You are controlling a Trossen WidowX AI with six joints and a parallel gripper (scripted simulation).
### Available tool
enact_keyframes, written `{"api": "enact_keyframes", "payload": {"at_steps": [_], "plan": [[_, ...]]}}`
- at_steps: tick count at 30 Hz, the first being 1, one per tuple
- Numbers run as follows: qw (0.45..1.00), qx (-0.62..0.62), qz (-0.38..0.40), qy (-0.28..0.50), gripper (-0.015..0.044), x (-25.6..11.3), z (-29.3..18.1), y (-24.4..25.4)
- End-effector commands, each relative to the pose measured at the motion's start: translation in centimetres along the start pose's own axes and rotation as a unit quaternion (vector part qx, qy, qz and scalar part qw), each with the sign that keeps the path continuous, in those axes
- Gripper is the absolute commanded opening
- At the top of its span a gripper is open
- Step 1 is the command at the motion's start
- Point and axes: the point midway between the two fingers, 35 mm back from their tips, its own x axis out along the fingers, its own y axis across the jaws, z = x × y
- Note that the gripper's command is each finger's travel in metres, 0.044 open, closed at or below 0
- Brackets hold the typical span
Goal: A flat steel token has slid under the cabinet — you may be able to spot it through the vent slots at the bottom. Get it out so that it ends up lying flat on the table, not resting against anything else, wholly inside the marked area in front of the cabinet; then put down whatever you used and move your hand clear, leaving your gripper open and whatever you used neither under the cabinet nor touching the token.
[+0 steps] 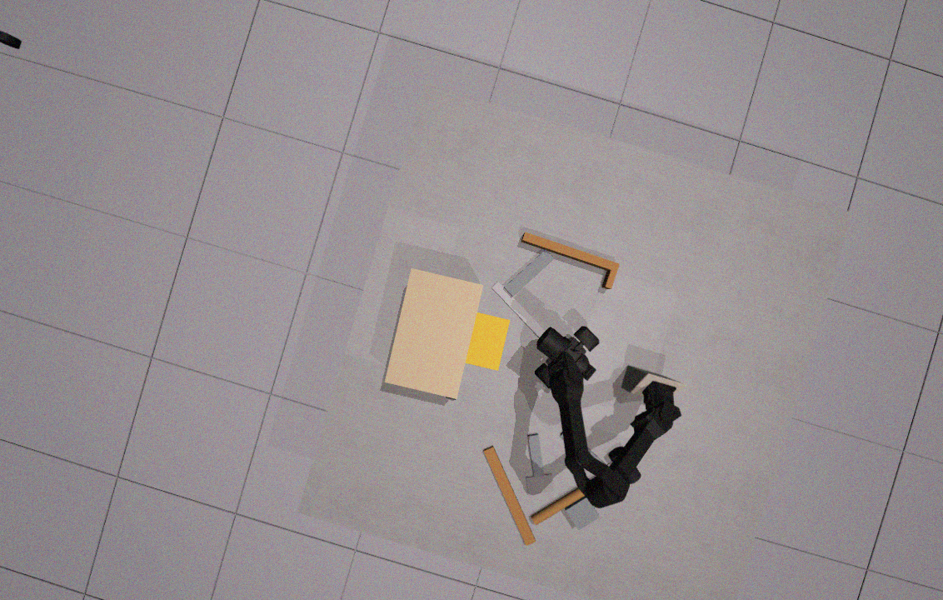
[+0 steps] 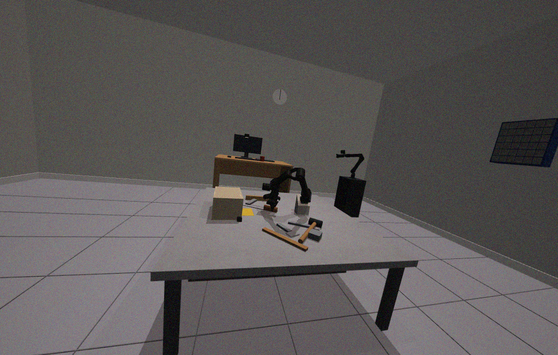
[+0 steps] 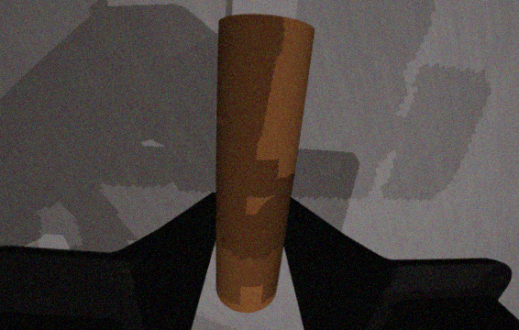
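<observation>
The cream cabinet [image 1: 434, 332] [image 2: 227, 202] stands left of the arm. The yellow marked area [image 1: 488, 342] [image 2: 248, 212] lies against its front. The steel token is not visible in any view. My gripper [image 2: 272, 206] [image 3: 250, 202] is shut on the round orange-brown handle [image 3: 259, 115] [image 2: 266, 207] of a tool with a long thin pale blade [image 1: 518, 309]. The blade points toward the far front corner of the cabinet, outside the yellow area. Its tip is near the end of a loose grey bar [image 1: 527, 272]; whether they touch I cannot tell. The fingertips are hidden from above.
An orange L-shaped bar [image 1: 568, 250] lies beyond the grey bar. On the near side lie a straight orange bar [image 1: 508, 496] [image 2: 284, 238], a mallet [image 2: 307, 232], a grey block [image 2: 315, 234] and a grey T-shaped piece [image 1: 535, 455]. The arm's base is at the right.
</observation>
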Motion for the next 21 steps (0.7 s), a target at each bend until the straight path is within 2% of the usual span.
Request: {"api": "enact_keyframes", "payload": {"at_steps": [1, 21], "plan": [[1.000, 0.004, -0.001, -0.003, 0.0000, -0.2, 0.6, -0.6], [1.000, 0.004, -0.001, -0.003, 0.0000, -0.2, 1.1, -1.9]]}}
